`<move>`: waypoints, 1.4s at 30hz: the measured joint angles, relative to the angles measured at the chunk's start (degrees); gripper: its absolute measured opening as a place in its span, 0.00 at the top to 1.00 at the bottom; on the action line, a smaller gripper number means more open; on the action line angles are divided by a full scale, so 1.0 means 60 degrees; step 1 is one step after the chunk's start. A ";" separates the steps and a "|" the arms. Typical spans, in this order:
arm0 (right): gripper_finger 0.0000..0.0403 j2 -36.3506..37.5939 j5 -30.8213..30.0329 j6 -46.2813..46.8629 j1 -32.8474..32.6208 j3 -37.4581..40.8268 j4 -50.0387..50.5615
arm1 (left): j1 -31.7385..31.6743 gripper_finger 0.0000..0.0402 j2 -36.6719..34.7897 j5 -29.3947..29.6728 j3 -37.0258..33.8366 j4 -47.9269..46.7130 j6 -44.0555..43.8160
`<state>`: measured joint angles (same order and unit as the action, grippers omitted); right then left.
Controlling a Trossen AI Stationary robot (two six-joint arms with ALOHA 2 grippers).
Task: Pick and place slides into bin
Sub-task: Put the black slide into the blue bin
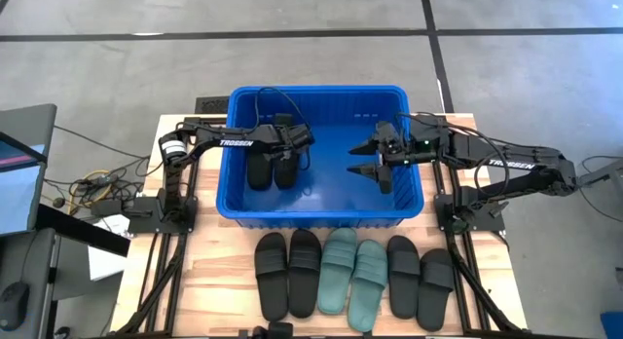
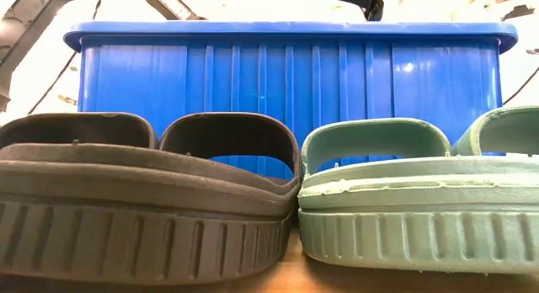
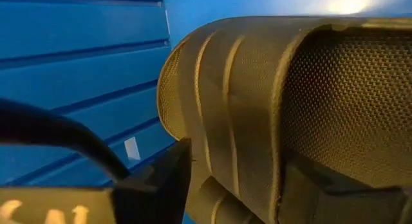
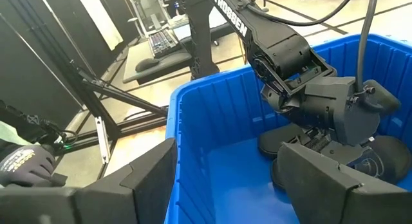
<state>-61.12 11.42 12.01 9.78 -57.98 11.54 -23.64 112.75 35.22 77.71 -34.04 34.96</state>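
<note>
Reaching into the bin [image 1: 321,208] on its left side, the left gripper [image 1: 292,141] is clamped on a pair of black slides [image 1: 272,169] held low inside. Right gripper [image 1: 382,159] hangs over the bin's right half, fingers spread, nothing in them. Six slides [image 1: 354,272] lie in a row on the table [image 1: 219,271] in front of the bin: two black, two teal, two black.

From overhead I get even, soft light and only faint shadows under the slides [image 1: 352,271]. My low view is blown out white along the top, above the bin [image 2: 290,70], with a glare patch on its upper right wall; the nearest soles look soft. My left wrist feed is dim, close and blurred, with a bright spot upper right.
</note>
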 joint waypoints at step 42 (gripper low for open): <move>0.37 -0.0004 0.0004 0.0007 0.0000 -0.0002 0.0003 | -0.0150 0.57 -0.0085 -0.1428 0.0018 -0.0187 -0.0808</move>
<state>-61.14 11.44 12.05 9.78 -57.99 11.56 -24.54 112.24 26.65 77.82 -35.16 30.11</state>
